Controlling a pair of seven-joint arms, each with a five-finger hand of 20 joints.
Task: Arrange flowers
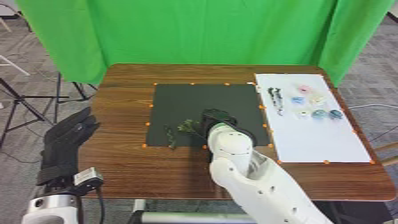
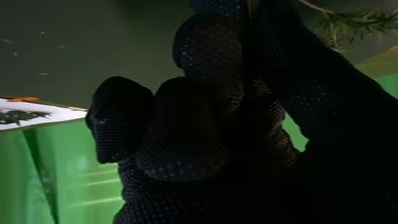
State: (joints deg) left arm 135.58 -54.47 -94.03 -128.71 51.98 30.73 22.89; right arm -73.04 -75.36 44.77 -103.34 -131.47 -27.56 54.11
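My right hand (image 1: 218, 118) is low over the dark mat (image 1: 204, 95), thumb and fingers curled together at the stem end of a leafy green sprig (image 1: 187, 126). Another thin green sprig (image 1: 171, 137) lies on the mat farther left. In the right wrist view my right hand (image 2: 191, 135) has its fingers bent, with needle-like green foliage (image 2: 355, 25) beyond the thumb; the pinched spot itself is mostly hidden. Off the table's left side, my left hand (image 1: 67, 140) has relaxed, fairly straight fingers. Pale flowers (image 1: 305, 90) and a dark green stem (image 1: 276, 100) rest on the white sheet (image 1: 306, 142).
Bluish blooms (image 1: 320, 114) lie near the white sheet's right edge. Orange markers line the mat and the sheet. The brown wooden table (image 1: 124, 110) extends around both, with a green curtain (image 1: 204, 35) behind its far edge.
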